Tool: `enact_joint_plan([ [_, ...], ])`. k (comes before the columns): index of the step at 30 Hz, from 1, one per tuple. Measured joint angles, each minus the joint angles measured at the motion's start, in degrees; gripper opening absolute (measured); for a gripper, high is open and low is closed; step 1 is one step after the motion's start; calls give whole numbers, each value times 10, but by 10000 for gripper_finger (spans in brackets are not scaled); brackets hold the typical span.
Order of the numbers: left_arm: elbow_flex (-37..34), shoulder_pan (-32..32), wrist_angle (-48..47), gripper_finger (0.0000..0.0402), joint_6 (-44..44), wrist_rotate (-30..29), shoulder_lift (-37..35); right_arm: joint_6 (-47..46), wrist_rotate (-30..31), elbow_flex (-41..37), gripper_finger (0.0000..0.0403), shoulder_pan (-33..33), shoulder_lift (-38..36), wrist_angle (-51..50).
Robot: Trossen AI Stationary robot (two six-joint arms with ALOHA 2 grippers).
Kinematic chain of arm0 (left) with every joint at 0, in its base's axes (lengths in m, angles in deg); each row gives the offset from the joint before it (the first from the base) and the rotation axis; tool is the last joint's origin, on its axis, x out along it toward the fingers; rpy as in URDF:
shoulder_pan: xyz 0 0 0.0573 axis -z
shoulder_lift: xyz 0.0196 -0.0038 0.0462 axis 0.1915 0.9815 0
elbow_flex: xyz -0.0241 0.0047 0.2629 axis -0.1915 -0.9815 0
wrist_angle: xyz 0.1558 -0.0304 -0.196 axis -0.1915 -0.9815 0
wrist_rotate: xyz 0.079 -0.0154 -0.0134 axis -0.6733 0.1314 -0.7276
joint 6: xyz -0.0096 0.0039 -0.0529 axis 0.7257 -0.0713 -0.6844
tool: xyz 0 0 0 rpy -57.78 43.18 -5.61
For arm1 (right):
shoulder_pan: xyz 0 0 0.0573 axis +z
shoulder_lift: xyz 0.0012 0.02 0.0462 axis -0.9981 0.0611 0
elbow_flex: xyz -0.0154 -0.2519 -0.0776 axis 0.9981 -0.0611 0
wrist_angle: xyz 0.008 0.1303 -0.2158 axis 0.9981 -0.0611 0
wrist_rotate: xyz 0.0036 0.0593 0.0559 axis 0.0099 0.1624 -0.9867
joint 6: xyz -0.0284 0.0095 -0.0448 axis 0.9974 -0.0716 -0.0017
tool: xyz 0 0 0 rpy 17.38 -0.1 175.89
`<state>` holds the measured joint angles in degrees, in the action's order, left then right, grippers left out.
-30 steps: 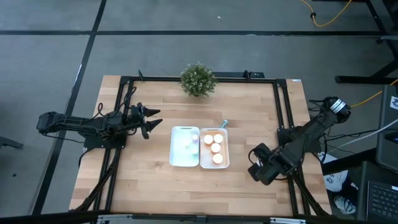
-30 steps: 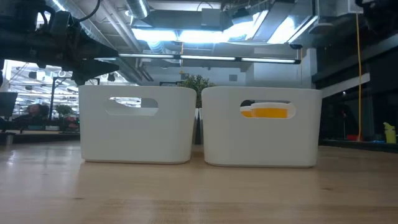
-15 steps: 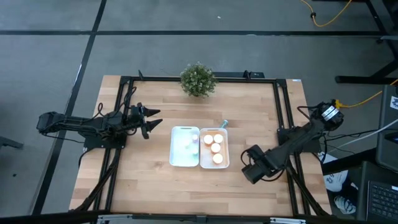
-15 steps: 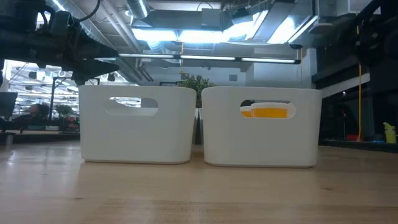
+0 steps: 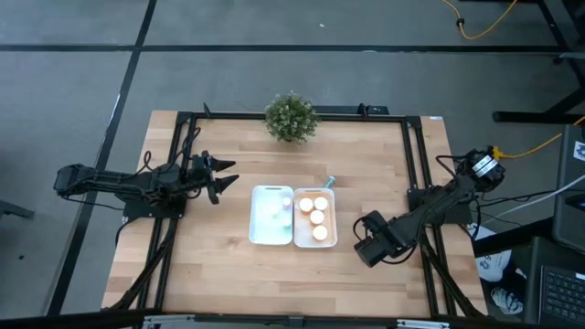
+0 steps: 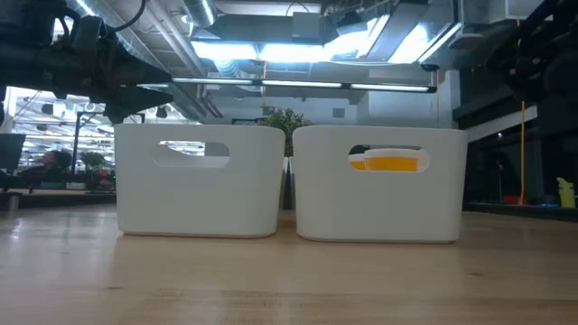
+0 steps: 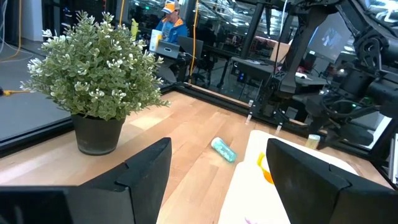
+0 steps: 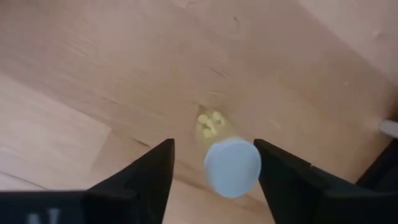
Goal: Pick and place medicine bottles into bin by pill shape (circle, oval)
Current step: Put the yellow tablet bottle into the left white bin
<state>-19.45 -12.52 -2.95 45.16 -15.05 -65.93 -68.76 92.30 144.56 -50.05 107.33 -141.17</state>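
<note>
Small clear bottle [image 8: 225,154], pale cap, loose pills inside; upright on the surface right of the bins [image 5: 293,217]; light, rigid, slippery; right tool [image 8: 214,163] spread around it; grip mid-body.

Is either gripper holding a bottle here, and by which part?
Cannot be told: a capped bottle sits between the right gripper fingers, contact unclear. Left gripper holds nothing.

The high view looks straight down on the whole worktop [image 5: 219,256] from far above, while the low view sits at worktop height, close to the two white bins [image 6: 199,181], which both views share. The left wrist view faces level across toward the potted plant [image 7: 93,74], also at the high view's upper centre; the right wrist view points down, close to the wood.
</note>
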Motion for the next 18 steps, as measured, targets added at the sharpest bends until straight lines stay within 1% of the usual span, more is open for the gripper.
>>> enact_joint_plan([
  [6,0,0,0,255,0,0,0,0,0,0,186,-1,0,0],
  [12,0,0,0,255,0,0,0,-1,-15,0,158,-1,0,-3],
  [18,0,0,0,255,0,0,0,-2,-15,0,131,-1,0,-3],
])
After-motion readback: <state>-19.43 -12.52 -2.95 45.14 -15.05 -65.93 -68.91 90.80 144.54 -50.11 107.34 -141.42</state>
